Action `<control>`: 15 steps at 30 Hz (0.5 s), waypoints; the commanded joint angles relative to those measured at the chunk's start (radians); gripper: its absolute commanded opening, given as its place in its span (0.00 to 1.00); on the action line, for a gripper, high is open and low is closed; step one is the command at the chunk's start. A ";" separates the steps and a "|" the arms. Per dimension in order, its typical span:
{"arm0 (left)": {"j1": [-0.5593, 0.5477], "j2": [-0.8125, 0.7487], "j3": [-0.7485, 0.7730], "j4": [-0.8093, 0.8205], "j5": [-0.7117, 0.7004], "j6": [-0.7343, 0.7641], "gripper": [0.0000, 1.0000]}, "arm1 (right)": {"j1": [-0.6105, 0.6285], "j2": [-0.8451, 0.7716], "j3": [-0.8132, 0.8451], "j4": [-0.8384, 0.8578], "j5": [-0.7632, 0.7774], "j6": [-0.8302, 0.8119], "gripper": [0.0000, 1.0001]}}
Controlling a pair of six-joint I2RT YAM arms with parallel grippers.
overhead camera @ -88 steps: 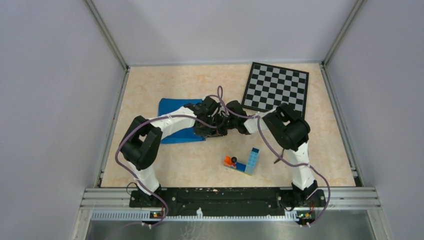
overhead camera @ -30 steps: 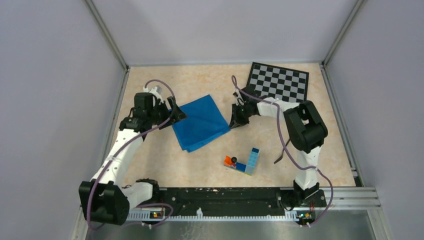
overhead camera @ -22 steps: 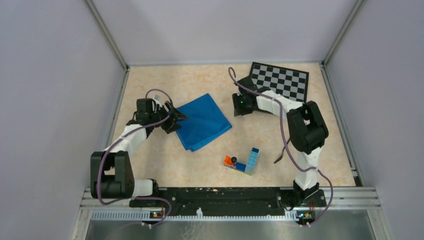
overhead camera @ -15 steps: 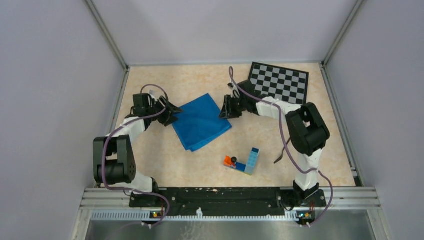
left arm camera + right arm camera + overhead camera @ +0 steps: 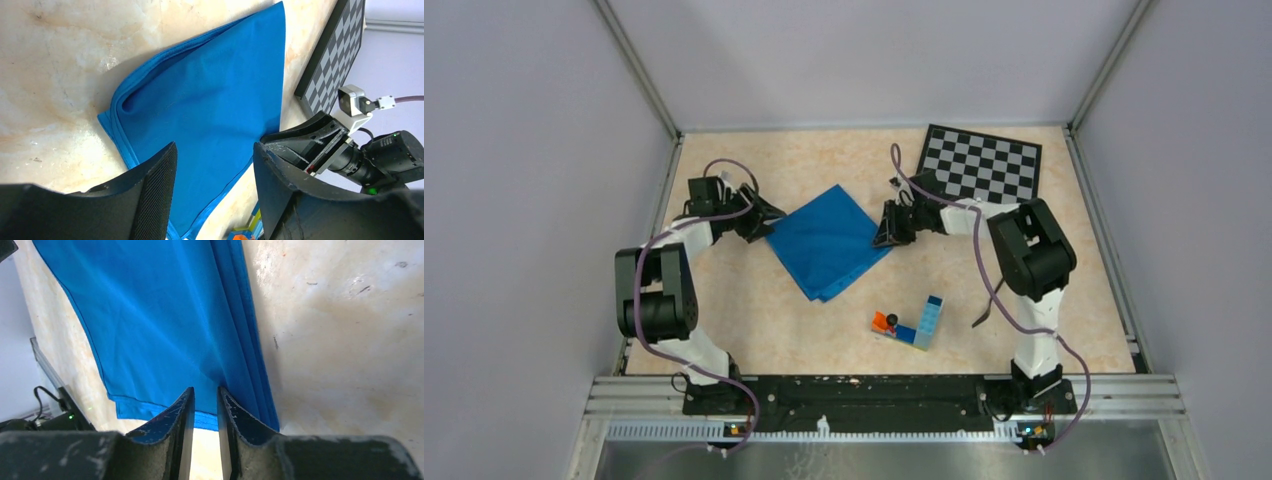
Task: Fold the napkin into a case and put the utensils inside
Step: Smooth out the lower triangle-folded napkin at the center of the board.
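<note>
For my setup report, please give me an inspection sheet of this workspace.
Surface: beige marbled table.
Job's things: blue napkin folded, flat, mid-table; slim dark thing near right, perhaps fork; knife not seen.
Clutter: chessboard, far right; toy bricks, near centre.
Grippers: left gripper open beside napkin's left corner; right gripper narrowly open at its right corner.
Cables: purple cables run back from both grippers.
Surroundings: grey walls, metal rail.
</note>
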 commanded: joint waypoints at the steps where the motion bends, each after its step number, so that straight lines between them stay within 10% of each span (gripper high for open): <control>1: 0.004 0.030 0.025 0.012 0.011 0.032 0.60 | 0.007 -0.029 0.015 -0.079 0.162 -0.100 0.25; 7: 0.005 0.063 -0.007 0.054 0.003 0.006 0.47 | 0.164 -0.098 0.148 -0.105 0.165 -0.081 0.40; 15: 0.010 0.130 0.018 0.012 -0.089 0.037 0.44 | 0.243 0.079 0.077 0.292 -0.130 0.212 0.32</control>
